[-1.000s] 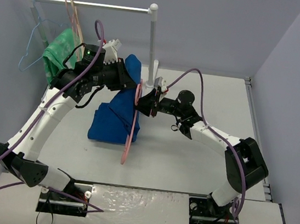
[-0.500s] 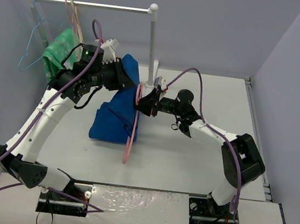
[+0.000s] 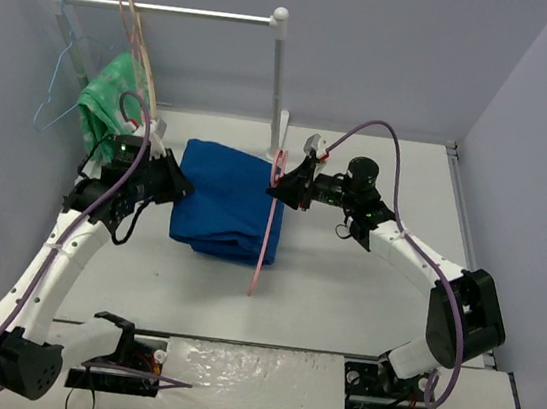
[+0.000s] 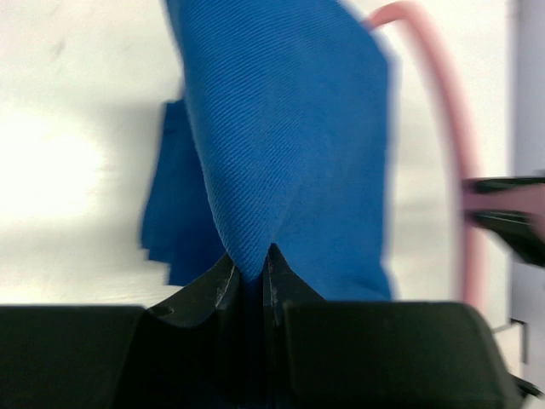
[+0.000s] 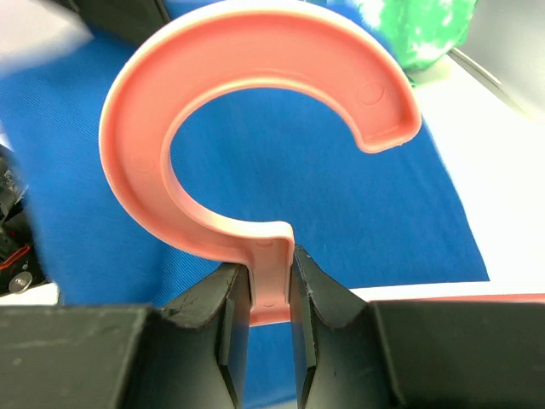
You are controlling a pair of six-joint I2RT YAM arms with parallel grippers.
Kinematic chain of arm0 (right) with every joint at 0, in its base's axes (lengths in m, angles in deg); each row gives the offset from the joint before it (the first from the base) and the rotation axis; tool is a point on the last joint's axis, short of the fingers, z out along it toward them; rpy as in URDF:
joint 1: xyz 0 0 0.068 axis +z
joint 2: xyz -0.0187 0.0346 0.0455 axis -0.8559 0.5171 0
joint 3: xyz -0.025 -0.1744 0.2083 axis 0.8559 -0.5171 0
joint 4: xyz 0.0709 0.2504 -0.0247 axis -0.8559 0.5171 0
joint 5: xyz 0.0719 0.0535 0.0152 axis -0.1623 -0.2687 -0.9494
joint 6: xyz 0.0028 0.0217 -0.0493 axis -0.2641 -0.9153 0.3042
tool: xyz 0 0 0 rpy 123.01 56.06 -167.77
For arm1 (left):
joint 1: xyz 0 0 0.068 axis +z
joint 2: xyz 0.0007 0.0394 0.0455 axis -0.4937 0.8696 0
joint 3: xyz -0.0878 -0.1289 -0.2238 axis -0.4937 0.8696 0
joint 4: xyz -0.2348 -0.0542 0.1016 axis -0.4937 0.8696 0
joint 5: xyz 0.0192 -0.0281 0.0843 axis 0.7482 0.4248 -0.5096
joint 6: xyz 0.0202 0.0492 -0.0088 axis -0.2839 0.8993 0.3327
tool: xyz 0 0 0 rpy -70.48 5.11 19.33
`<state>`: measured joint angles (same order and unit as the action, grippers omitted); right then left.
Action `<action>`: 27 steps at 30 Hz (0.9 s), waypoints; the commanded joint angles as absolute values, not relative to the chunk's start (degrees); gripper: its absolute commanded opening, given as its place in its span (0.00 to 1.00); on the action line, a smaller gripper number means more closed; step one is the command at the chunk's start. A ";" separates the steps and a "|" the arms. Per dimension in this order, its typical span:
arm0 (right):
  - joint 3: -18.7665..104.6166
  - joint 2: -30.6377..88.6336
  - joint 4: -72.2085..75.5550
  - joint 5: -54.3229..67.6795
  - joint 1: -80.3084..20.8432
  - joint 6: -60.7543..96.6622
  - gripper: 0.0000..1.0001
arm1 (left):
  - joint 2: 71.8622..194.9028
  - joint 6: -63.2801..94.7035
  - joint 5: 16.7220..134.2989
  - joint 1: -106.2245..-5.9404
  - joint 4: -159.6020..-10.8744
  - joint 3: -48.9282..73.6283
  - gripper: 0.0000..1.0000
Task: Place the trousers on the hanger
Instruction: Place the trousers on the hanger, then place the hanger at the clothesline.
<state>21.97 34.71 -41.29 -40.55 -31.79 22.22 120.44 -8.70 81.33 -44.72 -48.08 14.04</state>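
WORKBENCH: The robot's left hand (image 4: 249, 269), fingers pinched shut on a fold of the large royal-blue cloth trousers (image 3: 221, 203), stood at the garment's left edge. The right hand (image 5: 271, 294) was clamped on the neck of the thick-rimmed pink plastic hanger (image 3: 268, 226), just under its curled hook. Seen from overhead, the trousers hung folded above the white surface (image 3: 372, 298) between the two hands, their right edge meeting the hanger, which stood edge-on to the camera. Whether any cloth had passed through the hanger's triangle could not be told from these views.

The step in hand appeared to be drawing the trousers over the hanger's bottom bar. Doing it well would likely call for the right hand to hold the hanger upright and steady with its opening facing the cloth. The left hand would then lift its pinched fold clear of the rest and carry it through in one smooth pull, so that both legs travelled together and hung evenly on either side. Too sharp a tug could twist the hanger in the narrow grip at its neck, or drag the loose layers off in a bunch.

Behind, a green patterned cloth (image 3: 105, 102) hung from the white rail (image 3: 168, 9).
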 commanded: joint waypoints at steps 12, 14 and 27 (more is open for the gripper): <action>41.27 28.71 -30.56 -46.90 -32.01 20.13 0.00 | 132.75 -6.77 75.34 -43.87 -86.39 34.49 0.00; 42.95 28.56 -29.70 -47.09 -31.72 19.31 0.00 | 133.67 -6.60 75.92 -44.28 -90.64 35.31 0.00; 49.33 32.76 -41.46 -53.39 -28.88 2.74 0.00 | 143.74 -4.65 81.64 -49.43 -114.29 37.85 0.14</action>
<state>42.81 34.04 -28.75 -45.95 -30.93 13.95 142.74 -7.10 81.56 -47.79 -101.21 38.81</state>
